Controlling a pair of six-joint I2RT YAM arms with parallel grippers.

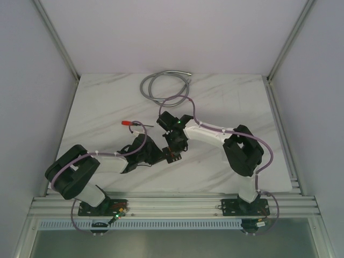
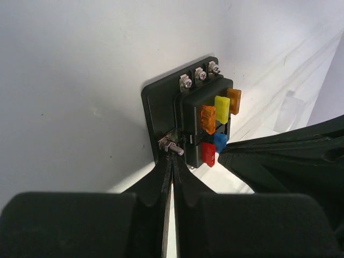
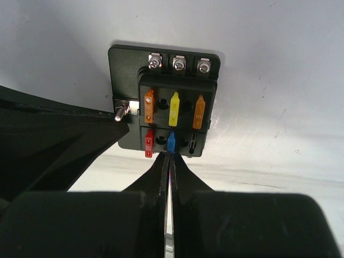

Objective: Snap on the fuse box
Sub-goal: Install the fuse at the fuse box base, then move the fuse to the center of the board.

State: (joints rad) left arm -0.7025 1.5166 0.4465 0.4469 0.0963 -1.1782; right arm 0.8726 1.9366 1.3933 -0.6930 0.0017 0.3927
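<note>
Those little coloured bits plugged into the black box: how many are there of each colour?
Orange fuses: 2
Yellow fuse: 1
Red fuse: 1
Blue fuse: 1
Total in the fuse box: 5

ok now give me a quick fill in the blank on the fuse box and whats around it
1. In the fuse box, the fuse between the two orange fuses is ____.
2. The right gripper, shut, has its tips at the ____ fuse, which sits beside the red fuse.
3. The silver screws in a row along one edge of the box number ____.

Missing words: yellow; blue; three.
</note>
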